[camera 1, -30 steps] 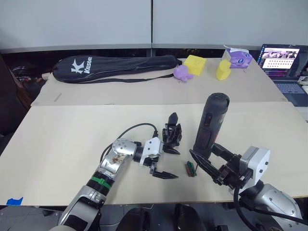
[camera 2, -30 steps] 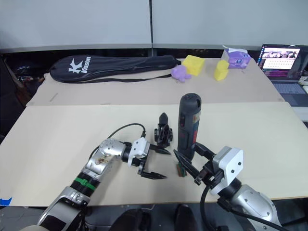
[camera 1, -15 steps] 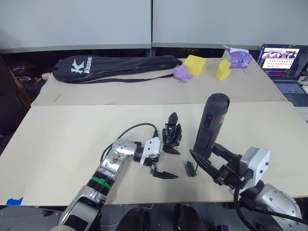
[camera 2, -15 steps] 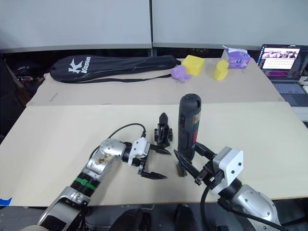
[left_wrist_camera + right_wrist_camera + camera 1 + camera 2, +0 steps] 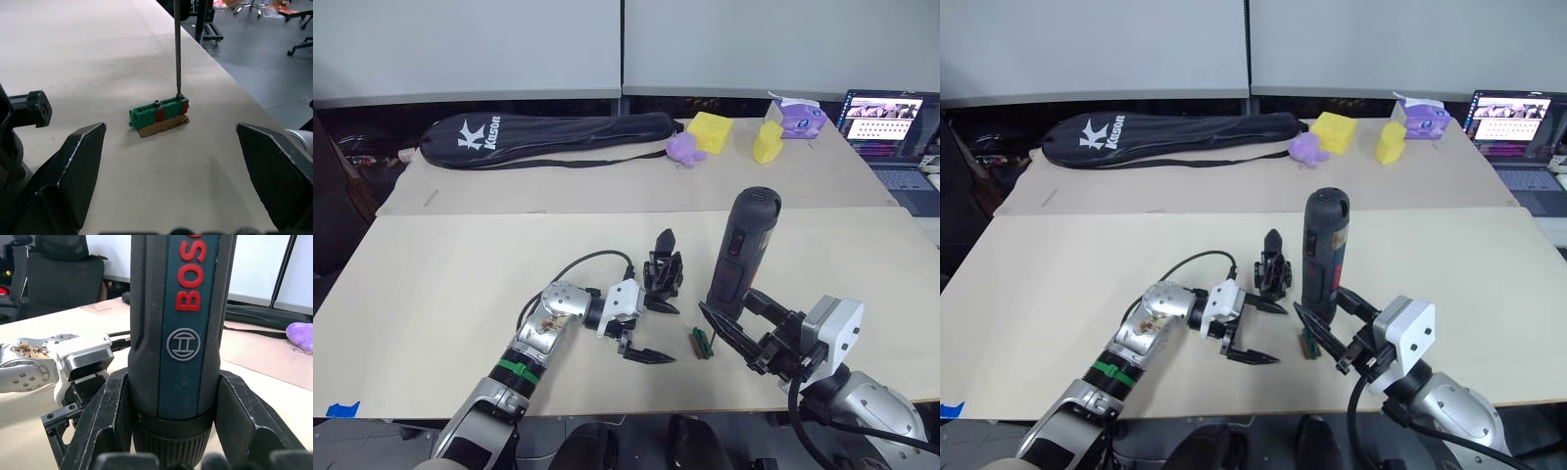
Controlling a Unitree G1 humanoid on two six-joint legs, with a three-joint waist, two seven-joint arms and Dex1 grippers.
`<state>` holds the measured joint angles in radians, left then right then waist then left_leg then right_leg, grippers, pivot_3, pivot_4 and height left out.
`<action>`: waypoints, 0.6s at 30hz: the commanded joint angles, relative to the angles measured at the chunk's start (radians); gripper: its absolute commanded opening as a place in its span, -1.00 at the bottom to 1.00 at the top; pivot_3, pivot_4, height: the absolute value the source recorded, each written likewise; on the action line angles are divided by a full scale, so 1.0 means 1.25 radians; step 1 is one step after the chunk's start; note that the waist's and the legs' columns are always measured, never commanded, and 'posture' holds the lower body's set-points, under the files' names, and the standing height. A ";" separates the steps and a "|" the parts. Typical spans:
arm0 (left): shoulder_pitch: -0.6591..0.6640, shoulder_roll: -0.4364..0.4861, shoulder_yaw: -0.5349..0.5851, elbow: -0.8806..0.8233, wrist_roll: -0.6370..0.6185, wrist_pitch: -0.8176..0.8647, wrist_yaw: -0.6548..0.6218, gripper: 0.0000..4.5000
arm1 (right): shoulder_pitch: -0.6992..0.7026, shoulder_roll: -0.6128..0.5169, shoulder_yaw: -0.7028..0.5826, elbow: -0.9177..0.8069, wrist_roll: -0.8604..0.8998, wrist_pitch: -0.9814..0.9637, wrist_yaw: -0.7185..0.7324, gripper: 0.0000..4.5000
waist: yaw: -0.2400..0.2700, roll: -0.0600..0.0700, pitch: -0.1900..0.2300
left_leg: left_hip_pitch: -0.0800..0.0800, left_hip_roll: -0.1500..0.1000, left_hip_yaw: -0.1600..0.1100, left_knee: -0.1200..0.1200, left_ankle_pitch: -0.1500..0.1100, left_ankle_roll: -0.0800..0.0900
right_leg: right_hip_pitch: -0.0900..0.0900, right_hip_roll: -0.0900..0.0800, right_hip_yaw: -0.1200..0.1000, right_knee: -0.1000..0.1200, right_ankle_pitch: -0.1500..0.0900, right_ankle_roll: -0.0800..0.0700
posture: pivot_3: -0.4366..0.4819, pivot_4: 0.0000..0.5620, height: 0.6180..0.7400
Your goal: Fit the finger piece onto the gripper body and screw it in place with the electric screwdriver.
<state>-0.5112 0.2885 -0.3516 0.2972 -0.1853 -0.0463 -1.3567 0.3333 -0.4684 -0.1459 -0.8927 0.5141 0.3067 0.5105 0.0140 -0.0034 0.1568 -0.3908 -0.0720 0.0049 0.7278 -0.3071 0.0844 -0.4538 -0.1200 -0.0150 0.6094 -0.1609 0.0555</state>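
Here the electric screwdriver [image 5: 741, 252] is clamped upright between the two fingers of the right gripper [image 5: 741, 328], bit pointing down. Its thin metal bit [image 5: 177, 48] is seen in the left wrist view with its tip resting on the top of a small green-and-brown block [image 5: 159, 114] on the table [image 5: 450, 284]; two small screw heads are seen on that block. In the eye views the same block [image 5: 698, 343] is only made out as a tiny piece just beside the right gripper's fingers.

The left gripper [image 5: 649, 332] is spread wide and grasps nothing; its two fingers [image 5: 73, 161] are seen far apart in the left wrist view, with the green block between and beyond them. The gripper body [image 5: 663, 276] stands on the table just behind the left gripper, its one pointed finger sticking up. Whether the upper left finger touches it cannot be told. A loose finger piece cannot be picked out with certainty.

In the right wrist view the red lettering and round logo on the screwdriver barrel are shown, with the left gripper's white block [image 5: 83, 360] behind it.

On the far table a black racket bag [image 5: 548, 138], purple toys [image 5: 685, 149], yellow blocks [image 5: 709, 131] and a laptop [image 5: 886, 122] are laid. No containers are seen.
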 commanded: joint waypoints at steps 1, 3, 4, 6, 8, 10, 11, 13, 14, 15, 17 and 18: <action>-0.016 -0.002 0.010 0.000 -0.012 -0.014 -0.003 1.00 | -0.004 -0.002 -0.019 -0.028 0.012 -0.020 -0.002 -0.15 | 0.000 0.000 0.000 | 0.000 0.000 0.000 0.000 0.000 0.000 | 0.000 0.000 0.000 0.000 0.000 0.000 | -0.05 -0.47 0.72; -0.017 -0.002 0.010 0.003 -0.011 -0.016 -0.003 1.00 | -0.001 -0.003 -0.020 -0.033 0.012 -0.021 -0.002 -0.15 | 0.000 0.000 0.000 | 0.000 0.000 0.000 0.000 0.000 0.000 | 0.000 0.000 0.000 0.000 0.000 0.000 | -0.05 -0.47 0.72; -0.018 -0.003 0.009 0.004 -0.011 -0.017 -0.003 1.00 | 0.000 -0.004 -0.020 -0.035 0.012 -0.021 -0.003 -0.15 | 0.000 0.000 0.000 | 0.000 0.000 0.000 0.000 0.000 0.000 | 0.000 0.000 0.000 0.000 0.000 0.000 | -0.05 -0.47 0.72; -0.020 -0.003 0.010 0.009 -0.011 -0.019 -0.003 1.00 | 0.001 -0.005 -0.023 -0.043 0.016 -0.019 -0.005 -0.15 | 0.000 0.000 0.000 | 0.000 0.000 0.000 0.000 0.000 0.000 | 0.000 0.000 0.000 0.000 0.000 0.000 | -0.05 -0.47 0.72; -0.021 -0.003 0.010 0.015 -0.010 -0.023 -0.004 1.00 | 0.003 -0.008 -0.027 -0.052 0.021 -0.016 -0.008 -0.15 | 0.000 0.000 0.000 | 0.000 0.000 0.000 0.000 0.000 0.000 | 0.000 0.000 0.000 0.000 0.000 0.000 | -0.05 -0.47 0.72; -0.022 -0.002 0.010 0.020 -0.010 -0.026 -0.004 1.00 | 0.006 -0.011 -0.031 -0.058 0.025 -0.016 -0.009 -0.15 | 0.000 0.000 0.000 | 0.000 0.000 0.000 0.000 0.000 0.000 | 0.000 0.000 0.000 0.000 0.000 0.000 | -0.05 -0.47 0.72; -0.023 -0.002 0.011 0.022 -0.010 -0.028 -0.005 1.00 | 0.005 -0.015 -0.037 -0.062 0.031 -0.014 -0.009 -0.15 | 0.000 0.000 0.000 | 0.000 0.000 0.000 0.000 0.000 0.000 | 0.000 0.000 0.000 0.000 0.000 0.000 | -0.05 -0.47 0.72; -0.023 0.000 0.012 0.027 -0.010 -0.032 -0.005 1.00 | 0.002 -0.022 -0.046 -0.068 0.043 -0.009 -0.009 -0.15 | 0.000 0.000 0.000 | 0.000 0.000 0.000 0.000 0.000 0.000 | 0.000 0.000 0.000 0.000 0.000 0.000 | -0.05 -0.47 0.72; -0.024 0.000 0.013 0.030 -0.010 -0.034 -0.005 1.00 | -0.001 -0.026 -0.050 -0.070 0.048 -0.007 -0.009 -0.15 | 0.000 0.000 0.000 | 0.000 0.000 0.000 0.000 0.000 0.000 | 0.000 0.000 0.000 0.000 0.000 0.000 | -0.05 -0.47 0.72; -0.022 0.004 0.015 0.028 -0.012 -0.033 -0.005 1.00 | -0.005 -0.034 -0.055 -0.076 0.060 -0.002 -0.007 -0.15 | 0.000 0.000 0.000 | 0.000 0.000 0.000 0.000 0.000 0.000 | 0.000 0.000 0.000 0.000 0.000 0.000 | -0.05 -0.47 0.72; -0.016 0.012 0.020 0.023 -0.016 -0.029 -0.007 1.00 | -0.012 -0.051 -0.065 -0.085 0.085 0.007 -0.004 -0.15 | -0.001 0.000 0.000 | 0.000 0.000 0.000 0.000 0.000 0.000 | 0.000 0.000 0.000 0.000 0.000 0.000 | -0.05 -0.47 0.72; -0.014 0.016 0.022 0.020 -0.018 -0.027 -0.008 1.00 | -0.015 -0.060 -0.071 -0.088 0.098 0.010 -0.002 -0.15 | -0.001 0.000 0.000 | 0.000 0.000 0.000 0.000 0.000 0.000 | 0.000 0.000 0.000 0.000 0.000 0.000 | -0.05 -0.47 0.72</action>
<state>-0.5244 0.3005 -0.3474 0.3439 -0.1868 -0.0676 -1.3595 0.3325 -0.5341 -0.1961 -0.9346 0.5865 0.3294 0.5024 0.0130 -0.0034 0.1568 -0.3908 -0.0719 0.0049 0.7278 -0.3072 0.0845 -0.4538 -0.1200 -0.0150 0.6094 -0.1609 0.0555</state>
